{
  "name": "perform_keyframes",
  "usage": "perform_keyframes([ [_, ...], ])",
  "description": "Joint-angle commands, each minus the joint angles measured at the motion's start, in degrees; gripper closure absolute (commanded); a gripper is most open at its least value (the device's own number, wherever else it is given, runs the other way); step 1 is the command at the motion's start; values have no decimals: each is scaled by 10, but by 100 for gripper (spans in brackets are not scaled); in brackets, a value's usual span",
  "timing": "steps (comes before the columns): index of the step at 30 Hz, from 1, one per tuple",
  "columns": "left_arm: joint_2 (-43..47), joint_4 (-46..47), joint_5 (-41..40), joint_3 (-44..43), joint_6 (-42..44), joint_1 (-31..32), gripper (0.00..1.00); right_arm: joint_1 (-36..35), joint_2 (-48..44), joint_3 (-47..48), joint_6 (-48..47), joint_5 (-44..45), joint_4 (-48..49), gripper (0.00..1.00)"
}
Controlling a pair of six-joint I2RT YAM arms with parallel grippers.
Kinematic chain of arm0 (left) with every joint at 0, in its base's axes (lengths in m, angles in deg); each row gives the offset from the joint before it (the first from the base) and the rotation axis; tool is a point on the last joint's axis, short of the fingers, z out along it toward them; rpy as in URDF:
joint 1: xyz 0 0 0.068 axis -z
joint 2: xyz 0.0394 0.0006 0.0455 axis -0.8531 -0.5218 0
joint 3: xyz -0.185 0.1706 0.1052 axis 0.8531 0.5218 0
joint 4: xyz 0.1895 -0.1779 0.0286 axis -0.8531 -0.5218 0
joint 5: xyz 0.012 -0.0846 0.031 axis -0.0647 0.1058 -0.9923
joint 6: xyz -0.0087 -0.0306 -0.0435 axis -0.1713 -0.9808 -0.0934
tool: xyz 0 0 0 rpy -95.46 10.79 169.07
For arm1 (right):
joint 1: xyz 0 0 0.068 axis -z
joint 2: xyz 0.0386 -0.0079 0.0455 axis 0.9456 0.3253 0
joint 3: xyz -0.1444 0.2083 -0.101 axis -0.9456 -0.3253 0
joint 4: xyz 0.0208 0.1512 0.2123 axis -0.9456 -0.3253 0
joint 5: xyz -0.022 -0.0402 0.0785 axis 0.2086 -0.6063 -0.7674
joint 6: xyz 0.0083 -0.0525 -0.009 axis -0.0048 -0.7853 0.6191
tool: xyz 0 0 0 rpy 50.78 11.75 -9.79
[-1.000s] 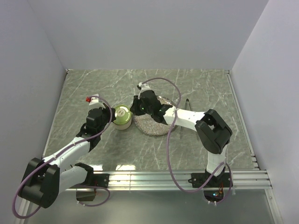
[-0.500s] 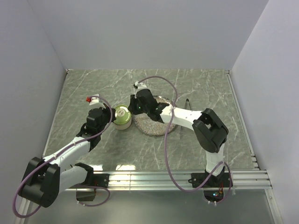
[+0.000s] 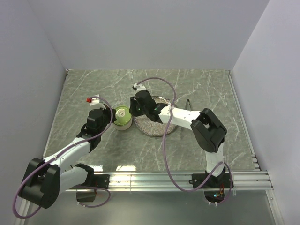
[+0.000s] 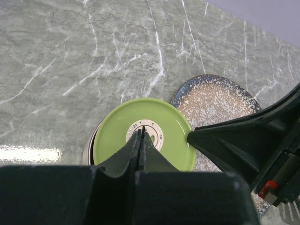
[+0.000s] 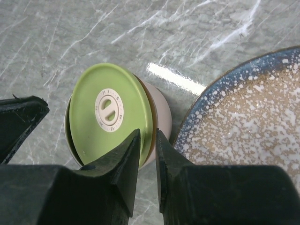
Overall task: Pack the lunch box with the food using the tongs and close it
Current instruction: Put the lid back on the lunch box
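Note:
The lunch box (image 3: 123, 123) is a small steel tin (image 5: 162, 107) left of the plate, with its green lid (image 5: 89, 129) lying on it tilted and shifted off centre. My right gripper (image 5: 147, 136) is closing on the lid's near rim, one finger above it and one outside. In the top view it (image 3: 131, 111) reaches in from the plate side. My left gripper (image 4: 142, 133) is shut, its tips in the air beside the lid's left edge. The tongs (image 3: 188, 104) lie on the table right of the plate. The food is hidden.
The wide speckled plate (image 5: 248, 117) stands right beside the tin and looks bare. It also shows right of the middle in the left wrist view (image 4: 220, 103). Walls close the marble table (image 3: 93, 89) on three sides.
My right gripper has shifted a little to the left, toward the tin, and the lid now shows a brighter green face. The left arm has stayed put.

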Motion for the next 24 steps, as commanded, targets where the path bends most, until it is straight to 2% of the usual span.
perform_keyframes([
  [1,6,28,4,3,8,1,98,-5,20,32,-10,1,-9,74],
  [11,9,27,2,5,8,1,99,-5,35,47,-12,-4,-27,84],
  [24,10,28,3,6,8,1,99,-7,35,52,-15,-16,-43,85],
])
